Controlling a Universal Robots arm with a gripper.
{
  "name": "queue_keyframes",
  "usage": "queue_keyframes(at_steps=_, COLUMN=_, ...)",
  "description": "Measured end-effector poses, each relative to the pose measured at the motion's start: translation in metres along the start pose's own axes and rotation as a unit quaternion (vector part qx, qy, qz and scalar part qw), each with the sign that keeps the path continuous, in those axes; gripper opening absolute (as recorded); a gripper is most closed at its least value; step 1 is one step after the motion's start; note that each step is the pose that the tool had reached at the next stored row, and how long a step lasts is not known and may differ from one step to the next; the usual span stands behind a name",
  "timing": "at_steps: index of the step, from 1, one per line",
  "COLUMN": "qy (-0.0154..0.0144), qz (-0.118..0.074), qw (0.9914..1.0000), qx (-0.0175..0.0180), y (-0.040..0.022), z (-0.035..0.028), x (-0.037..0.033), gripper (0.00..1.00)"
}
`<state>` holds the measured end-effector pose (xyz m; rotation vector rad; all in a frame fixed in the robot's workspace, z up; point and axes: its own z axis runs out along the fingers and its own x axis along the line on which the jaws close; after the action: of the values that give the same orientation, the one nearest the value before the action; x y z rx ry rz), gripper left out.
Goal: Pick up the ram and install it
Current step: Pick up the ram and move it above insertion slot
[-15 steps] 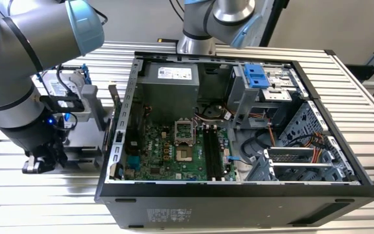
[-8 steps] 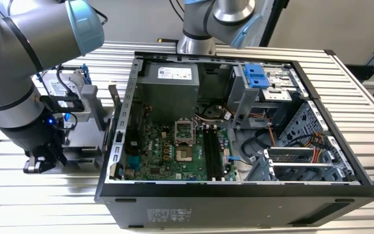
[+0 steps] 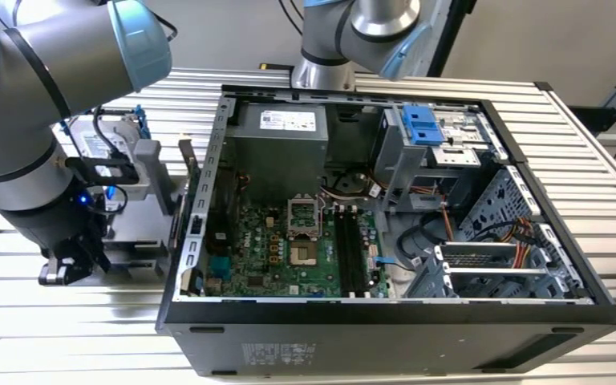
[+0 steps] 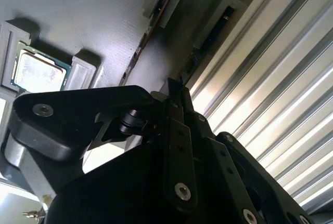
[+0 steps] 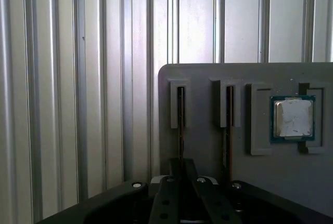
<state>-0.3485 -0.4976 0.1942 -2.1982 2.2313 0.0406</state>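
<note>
- Closest to both wrist cameras is the black metal gripper (image 5: 180, 166), low over a flat grey plastic tray (image 5: 208, 76).
- Whether its jaws are parted or clamped on anything cannot be told.
- 2 narrow holders on the tray each carry a stick standing on edge.
- The long, thin, dark ram stick (image 5: 180, 112) sits in the holder nearest the tray's rim, directly in line with the gripper.
- Just beside it, in the next holder, stands a second dark ram stick (image 5: 228, 109).
- Further along the tray lies a small square silver processor chip (image 5: 293, 117) with a green border.
- The tray rests on a ribbed silver metal table (image 5: 78, 78).
- In the exterior view the gripper is at the exterior view's left of an open black computer case (image 3: 394, 325).
- Inside the case a green motherboard (image 3: 270, 241) carries long black slots (image 3: 353, 249), well apart from the ram stick, which is outside the case.
</note>
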Motion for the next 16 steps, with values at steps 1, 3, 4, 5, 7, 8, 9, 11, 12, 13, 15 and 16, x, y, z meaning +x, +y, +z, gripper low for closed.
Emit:
queue_keyframes(at_steps=1, qy=0.0, qz=0.0, qw=1.0, qx=0.0, y=0.0, z=0.0, x=0.0, gripper=0.0)
queue_keyframes(at_steps=3, qy=0.0, qz=0.0, qw=1.0, qx=0.0, y=0.0, z=0.0001, x=0.0, gripper=0.0)
queue_keyframes(at_steps=4, qy=0.0, qz=0.0, qw=1.0, qx=0.0, y=0.0, z=0.0001, x=0.0, gripper=0.0)
queue_keyframes(at_steps=5, qy=0.0, qz=0.0, qw=1.0, qx=0.0, y=0.0, z=0.0001, x=0.0, gripper=0.0)
queue_keyframes(at_steps=7, qy=-0.0001, qz=0.0, qw=1.0, qx=0.0001, y=0.0, z=-0.0013, x=-0.0001, gripper=0.0)
queue_keyframes(at_steps=8, qy=-0.0001, qz=0.0, qw=1.0, qx=0.0001, y=0.0, z=-0.0033, x=-0.0001, gripper=0.0)
queue_keyframes(at_steps=9, qy=0.0, qz=0.0, qw=1.0, qx=0.0, y=0.0001, z=-0.0059, x=-0.0002, gripper=0.0)
queue_keyframes(at_steps=11, qy=0.0, qz=0.0, qw=1.0, qx=0.0, y=0.0002, z=-0.0113, x=-0.0003, gripper=0.0)
queue_keyframes(at_steps=12, qy=0.0, qz=0.0, qw=1.0, qx=0.0, y=0.0002, z=-0.0142, x=-0.0004, gripper=0.0)
queue_keyframes(at_steps=13, qy=0.0, qz=0.0, qw=1.0, qx=0.0, y=0.0002, z=-0.0168, x=-0.0004, gripper=0.0)
queue_keyframes(at_steps=15, qy=0.0, qz=0.0, qw=1.0, qx=0.0, y=0.0003, z=-0.0223, x=-0.0006, gripper=0.0)
queue_keyframes(at_steps=16, qy=0.0, qz=0.0, qw=1.0, qx=0.0, y=0.0003, z=-0.0251, x=-0.0006, gripper=0.0)
